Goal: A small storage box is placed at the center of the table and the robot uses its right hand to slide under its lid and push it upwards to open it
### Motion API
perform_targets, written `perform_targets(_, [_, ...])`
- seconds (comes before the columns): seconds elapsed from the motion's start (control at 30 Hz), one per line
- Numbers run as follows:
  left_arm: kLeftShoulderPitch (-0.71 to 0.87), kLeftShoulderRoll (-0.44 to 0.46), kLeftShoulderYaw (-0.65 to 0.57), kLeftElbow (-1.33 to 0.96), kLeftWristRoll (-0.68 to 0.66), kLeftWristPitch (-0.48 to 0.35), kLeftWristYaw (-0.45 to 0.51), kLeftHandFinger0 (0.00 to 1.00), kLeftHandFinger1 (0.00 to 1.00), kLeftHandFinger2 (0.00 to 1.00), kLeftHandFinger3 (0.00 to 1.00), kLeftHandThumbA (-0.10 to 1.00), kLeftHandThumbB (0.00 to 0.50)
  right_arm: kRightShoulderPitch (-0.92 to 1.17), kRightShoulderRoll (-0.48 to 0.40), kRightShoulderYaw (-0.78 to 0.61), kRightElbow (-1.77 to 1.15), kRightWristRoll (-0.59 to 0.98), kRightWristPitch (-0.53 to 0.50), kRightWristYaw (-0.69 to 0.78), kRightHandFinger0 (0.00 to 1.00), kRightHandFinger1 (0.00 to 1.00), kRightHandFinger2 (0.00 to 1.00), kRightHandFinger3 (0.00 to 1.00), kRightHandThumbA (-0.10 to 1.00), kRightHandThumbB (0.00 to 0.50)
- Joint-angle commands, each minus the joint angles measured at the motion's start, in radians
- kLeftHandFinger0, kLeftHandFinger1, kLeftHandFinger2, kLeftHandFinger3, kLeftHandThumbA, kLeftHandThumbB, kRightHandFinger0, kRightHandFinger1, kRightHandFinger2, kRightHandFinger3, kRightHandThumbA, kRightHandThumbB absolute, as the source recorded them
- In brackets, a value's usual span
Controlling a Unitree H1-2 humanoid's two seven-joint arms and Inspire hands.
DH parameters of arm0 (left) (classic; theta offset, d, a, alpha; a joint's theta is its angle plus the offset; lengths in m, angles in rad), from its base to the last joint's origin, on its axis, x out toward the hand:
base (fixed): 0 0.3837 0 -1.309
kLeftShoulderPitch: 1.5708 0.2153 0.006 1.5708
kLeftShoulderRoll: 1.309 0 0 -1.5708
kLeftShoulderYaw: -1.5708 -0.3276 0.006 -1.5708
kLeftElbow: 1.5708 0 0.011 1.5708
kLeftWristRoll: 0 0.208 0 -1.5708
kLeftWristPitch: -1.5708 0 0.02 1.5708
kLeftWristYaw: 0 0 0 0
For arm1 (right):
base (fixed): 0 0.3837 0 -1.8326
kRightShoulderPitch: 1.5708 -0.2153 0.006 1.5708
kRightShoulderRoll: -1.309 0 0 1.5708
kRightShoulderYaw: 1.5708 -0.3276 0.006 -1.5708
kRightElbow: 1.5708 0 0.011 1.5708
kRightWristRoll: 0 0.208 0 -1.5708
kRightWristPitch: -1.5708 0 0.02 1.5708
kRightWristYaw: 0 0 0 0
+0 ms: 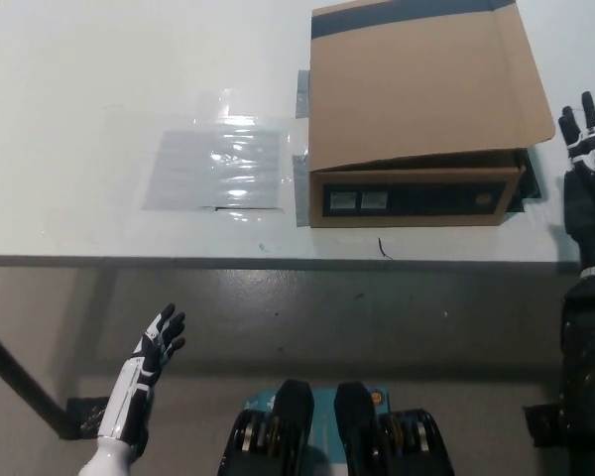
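Note:
A brown cardboard storage box (416, 193) stands on the white table (99, 89), right of centre near the front edge. Its flat lid (421, 84) lies down over the box, with the lid's front right corner overhanging. My black right hand (590, 164) is raised over the table's right front edge, fingers spread and pointing away, open, a short gap to the right of the lid's corner and not touching it. My white left hand (154, 362) rests open below the table edge at the lower left.
A clear plastic sheet (218, 169) lies flat on the table left of the box. Grey tape tabs (303, 94) show at the box's left side. The table's front edge runs across the picture at about mid-height, with grey floor below.

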Motion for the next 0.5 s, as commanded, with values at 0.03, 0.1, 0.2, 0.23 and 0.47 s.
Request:
perform_targets(0.03, [-0.012, 0.01, -0.005, -0.004, 0.01, -0.036, -0.005, 1.0, 1.0, 1.0, 1.0, 1.0, 0.5, -0.075, -0.028, -0.025, 0.015, -0.028, -0.063, 0.013, 1.0, 1.0, 1.0, 1.0, 1.0, 0.322])
perform_targets(0.1, [-0.012, 0.01, -0.004, -0.004, 0.011, -0.036, -0.004, 1.0, 1.0, 1.0, 1.0, 1.0, 0.5, -0.08, -0.027, -0.03, 0.023, -0.028, -0.066, 0.014, 1.0, 1.0, 1.0, 1.0, 1.0, 0.318])
perform_targets(0.2, [-0.011, 0.012, -0.006, -0.004, 0.019, -0.037, -0.003, 1.0, 1.0, 1.0, 1.0, 1.0, 0.5, -0.084, -0.023, -0.036, 0.034, -0.025, -0.068, 0.017, 1.0, 1.0, 1.0, 1.0, 1.0, 0.322])
perform_targets(0.23, [-0.011, 0.013, -0.006, -0.002, 0.023, -0.037, -0.001, 1.0, 1.0, 1.0, 1.0, 1.0, 0.5, -0.086, -0.024, -0.035, 0.045, -0.024, -0.074, 0.028, 1.0, 1.0, 1.0, 1.0, 1.0, 0.315])
perform_targets(0.47, [-0.012, 0.01, -0.005, -0.001, 0.026, -0.037, 0.002, 1.0, 1.0, 1.0, 1.0, 1.0, 0.5, -0.095, -0.005, -0.029, 0.09, -0.012, -0.082, 0.05, 1.0, 1.0, 1.0, 1.0, 1.0, 0.315])
